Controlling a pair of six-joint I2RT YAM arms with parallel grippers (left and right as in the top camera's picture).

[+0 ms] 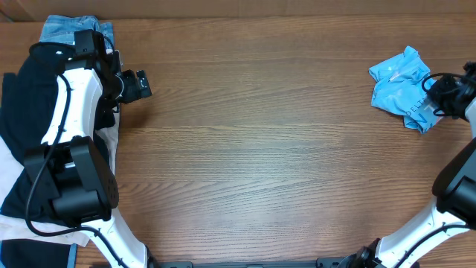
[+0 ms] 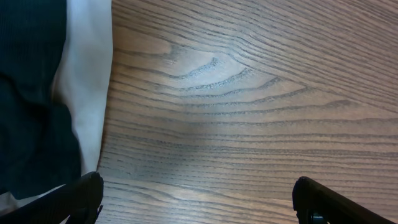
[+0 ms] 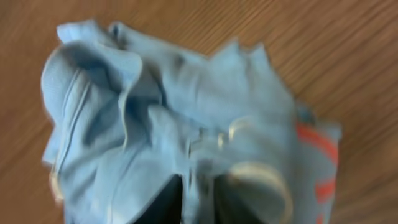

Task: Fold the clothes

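The clothes, a crumpled light sky-blue T-shirt [image 1: 398,83] with dark print, lie bunched at the table's far right. My right gripper [image 1: 435,97] is at the shirt's right side. In the right wrist view the shirt [image 3: 186,106] fills the frame, blurred. The right gripper [image 3: 199,202] has its two dark fingers [image 3: 165,205] close together with no fabric pinched between them yet. My left gripper [image 1: 137,84] sits at the far left, open wide over bare wood. In the left wrist view its gripper [image 2: 199,199] shows both fingertips [image 2: 81,196] far apart with nothing between.
A pile of other garments lies at the left edge: a black T-shirt [image 1: 22,112], blue denim jeans [image 1: 71,30] behind it, and white cloth [image 1: 111,141]. Black fabric [image 2: 31,93] and white fabric [image 2: 87,81] lie just left of the left gripper.
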